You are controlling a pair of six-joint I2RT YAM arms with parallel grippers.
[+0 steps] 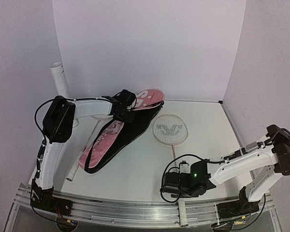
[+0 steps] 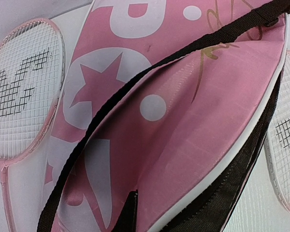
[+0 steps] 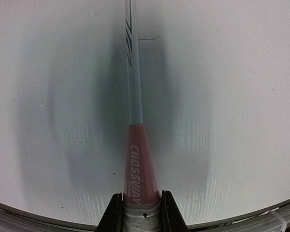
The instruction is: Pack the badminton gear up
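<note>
A long pink fabric bag (image 1: 106, 140) with big white lettering, a black strap and black edging lies open right beneath the left gripper (image 1: 123, 108), stretching from it toward the near left of the white tabletop (image 1: 212, 140). A tall white cylindrical tube (image 1: 59, 77) stands upright well behind and left of that gripper. An aluminium rail (image 1: 135, 209) runs along the table edge just nearer than the right gripper (image 1: 171, 186).

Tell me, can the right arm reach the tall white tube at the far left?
Probably not. The right gripper is at the near right edge, shut on the handle of the slim pale-framed racket, while the tall white tube stands at the far left, beyond the long pink fabric bag.
</note>
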